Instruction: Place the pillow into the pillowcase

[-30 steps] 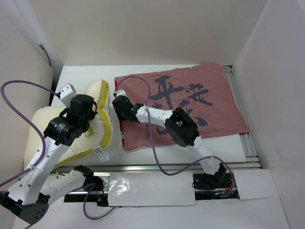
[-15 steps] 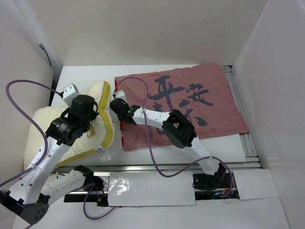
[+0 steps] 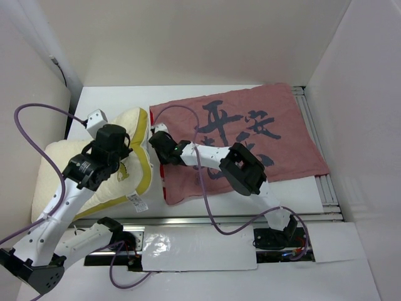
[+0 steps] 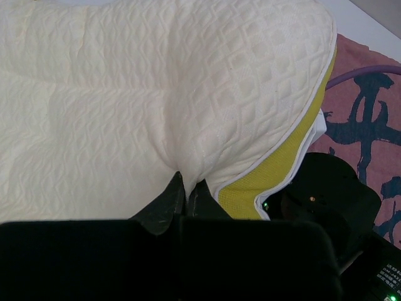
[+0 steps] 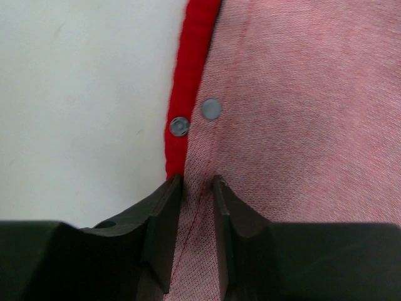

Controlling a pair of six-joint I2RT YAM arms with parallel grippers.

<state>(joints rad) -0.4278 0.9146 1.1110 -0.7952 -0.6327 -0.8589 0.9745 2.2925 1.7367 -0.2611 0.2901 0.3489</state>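
Observation:
The cream pillow [image 3: 135, 125] with yellow edging lies at the left, its white tag [image 3: 135, 200] at the near edge. My left gripper [image 3: 125, 158] is shut on a pinched fold of the pillow [image 4: 156, 81], its tips [image 4: 187, 183] just left of the yellow edging [image 4: 276, 175]. The pillowcase [image 3: 250, 132] lies flat to the right, dull pink face with dark calligraphy up. My right gripper [image 3: 155, 135] is at its left edge, next to the pillow. Its jaws [image 5: 191, 188] are partly open over the pink hem [image 5: 301, 94], beside the red inner layer [image 5: 194, 63] and two metal snaps [image 5: 178, 125].
White walls enclose the table on the left, back and right. Aluminium rails run along the near edge [image 3: 238, 219] and the right side [image 3: 316, 169]. A purple cable [image 3: 37, 110] loops over the left arm, and another [image 3: 203, 200] hangs from the right arm.
My right gripper reached left to the pillowcase's edge and drew back a little; the case's near left corner has shifted nearer. My left gripper has edged right with the pillow.

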